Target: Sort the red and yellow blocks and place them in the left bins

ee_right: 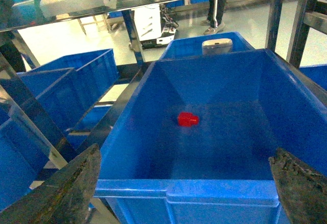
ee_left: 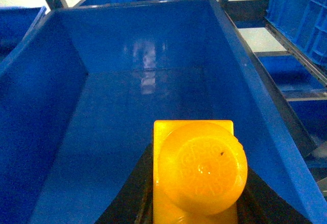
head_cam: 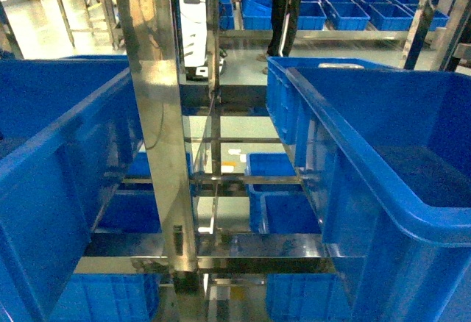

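Clamped between the dark fingers of my left claw (ee_left: 196, 203) is the yellow brick (ee_left: 196, 170), seen in the left wrist view with one round stud facing straight into the camera, so its long axis runs roughly away from the lens toward the claw and the rest of its length is hidden behind that stud. It hangs above the open mouth of a deep blue crate (ee_left: 46, 111), whose glossy floor shows beneath it; I cannot tell how high above the floor it is. My right claw (ee_right: 186, 183) is spread wide apart, one worn dark finger (ee_right: 71, 188) at the lower left corner of the right wrist view and the other at the lower right, holding nothing. Between and beyond those fingers sits a second blue crate (ee_right: 204, 191), and the small red block (ee_right: 187, 118) lies on its floor near the middle, tipped on its side with its single stud pointing to the right of the view. Behind that crate stands another blue crate with a pale grey object (ee_right: 217, 45) resting in it. From the head view I see neither claw nor block: only a shiny metal rack post (head_cam: 158, 116) running up the middle, a blue crate to the left (head_cam: 51, 190) and one to the right (head_cam: 368, 160), and more blue crates on lower shelves.
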